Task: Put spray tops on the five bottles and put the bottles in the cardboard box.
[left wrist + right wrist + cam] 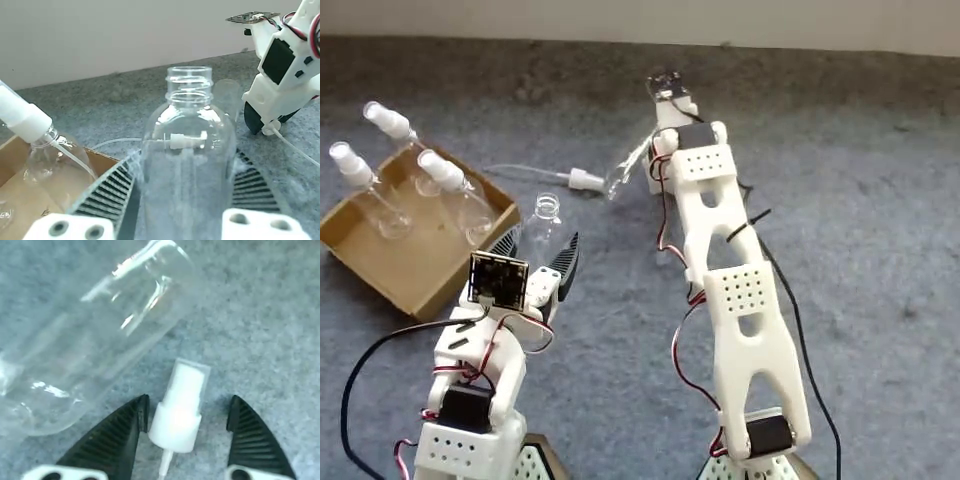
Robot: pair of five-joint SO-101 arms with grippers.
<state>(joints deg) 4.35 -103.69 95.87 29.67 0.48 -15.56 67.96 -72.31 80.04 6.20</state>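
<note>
An uncapped clear bottle (548, 213) (189, 150) stands upright by the cardboard box (420, 285), with my left gripper (542, 238) (186, 165) shut on its body. Three bottles with white spray tops (448, 185) lean inside the box; one (45, 150) sits close beside the left gripper. Farther back, my right gripper (658, 160) (189, 401) is low over the carpet, open, its fingers either side of a loose white spray top (180, 410) without touching it. Another clear bottle (620, 178) (95, 335) lies on its side just beyond. A second spray top (586, 180) with its tube lies between the arms.
The grey carpet (860, 200) to the right of the right arm is open floor. A pale wall (100, 35) runs along the back. The box corner (102, 160) is right next to the left gripper's finger.
</note>
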